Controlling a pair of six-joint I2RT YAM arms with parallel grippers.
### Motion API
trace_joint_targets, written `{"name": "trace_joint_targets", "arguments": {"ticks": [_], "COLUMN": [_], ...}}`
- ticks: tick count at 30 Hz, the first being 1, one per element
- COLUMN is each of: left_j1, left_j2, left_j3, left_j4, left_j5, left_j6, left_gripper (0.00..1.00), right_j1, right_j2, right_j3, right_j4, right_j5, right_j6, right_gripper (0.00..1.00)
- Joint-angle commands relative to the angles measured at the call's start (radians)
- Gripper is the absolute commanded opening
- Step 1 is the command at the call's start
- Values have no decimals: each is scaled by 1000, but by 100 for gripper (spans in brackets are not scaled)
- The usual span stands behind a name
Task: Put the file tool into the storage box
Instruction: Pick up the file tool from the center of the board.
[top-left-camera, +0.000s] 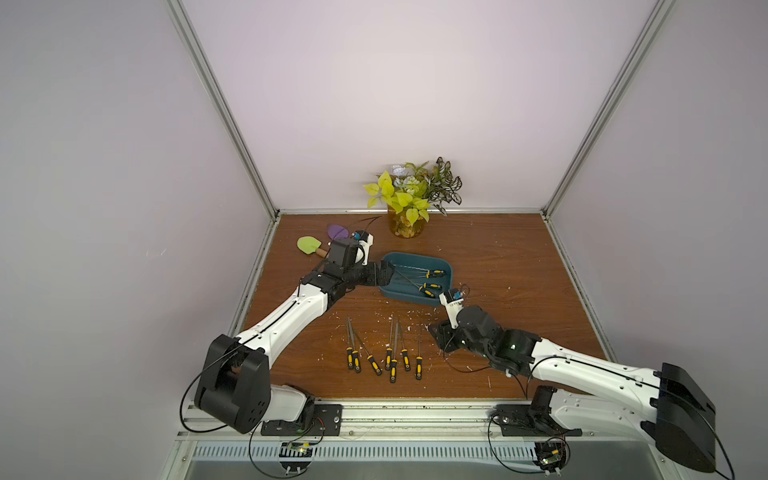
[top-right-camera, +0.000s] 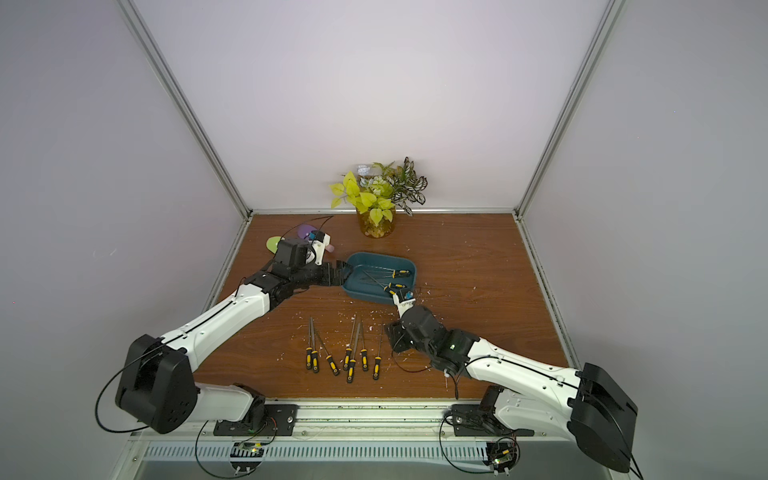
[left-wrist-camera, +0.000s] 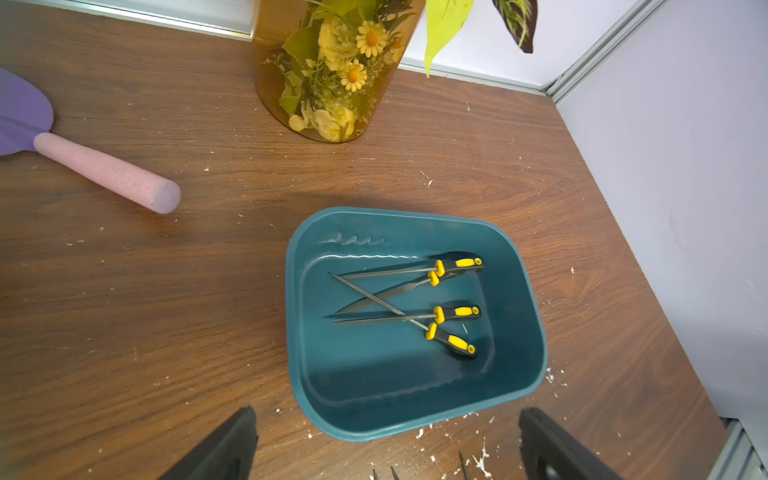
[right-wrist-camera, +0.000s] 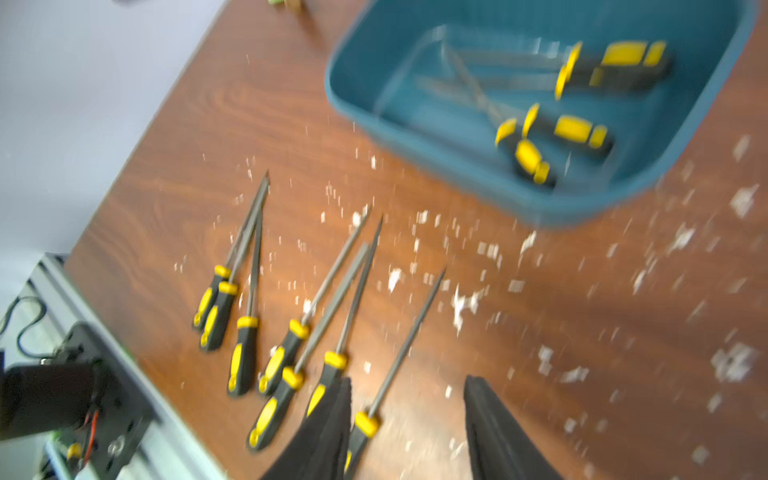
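Rail (top-left-camera: 415, 415) runs along the near table edge, with both arm bases bolted to it.

Left arm (top-left-camera: 286, 320) reaches diagonally in over the table (top-left-camera: 519, 270). By the left wall, past its wrist, lies a green paddle (top-left-camera: 307, 245). A purple paddle (left-wrist-camera: 25, 112) with a pink handle lies beside it, farther back.

Left gripper (left-wrist-camera: 386, 413) is at the left short end of the box (top-left-camera: 401, 296). Its jaws are spread wide and clamp nothing. In the left wrist view that end of the box lies between the tips; I cannot tell whether they touch it.

The box sits mid-table, long side across, in front of the jar (top-left-camera: 405, 226) and apart from it. Inside are four files (left-wrist-camera: 457, 311), handles toward the right end, shafts crossing.

Seven files (top-left-camera: 388, 359) lie on the table in a rough row between box and rail, handles toward the rail, tips toward the box. Several touch or overlap. White flakes (right-wrist-camera: 461, 303) are scattered around them and beside the box.

Right gripper (right-wrist-camera: 407, 379) is over the right end of the row. The right wrist view is blurred, but the jaws are visibly apart and grip nothing. The end file (right-wrist-camera: 409, 338) lies flat on the table, its handle just beside one jaw and its shaft running out between the two. Right arm (top-left-camera: 582, 370) stretches back to the rail's right end.
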Motion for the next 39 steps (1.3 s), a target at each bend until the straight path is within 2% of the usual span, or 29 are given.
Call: {"name": "trace_joint_targets", "arguments": {"ticks": [1,6,14,19,31,39], "left_j1": [8,37,39,39,39,35], "left_j2": [8,-4,1,7,5,8], "left_j3": [8,-1,-1,1,2,1], "left_j4": [-13,1,-2,-4,-5,-9], "left_j5": [-23,-31,-46,-38,-33,-37], "left_j6": [15,5,11,10,12,14], "left_gripper": [100,100,100,100,100,100], "right_j1": [91,188,255,269,272,272], "right_j2": [-9,69,225,314,413,464], "right_j3": [-33,-2,54,123,198,211], "right_j4": [-6,-67,-25,-68,-185,-181], "right_j5": [57,87,80,89,143,135], "right_j6": [193,237,263,249,235,230], "right_gripper": [49,50,51,51,48,46]}}
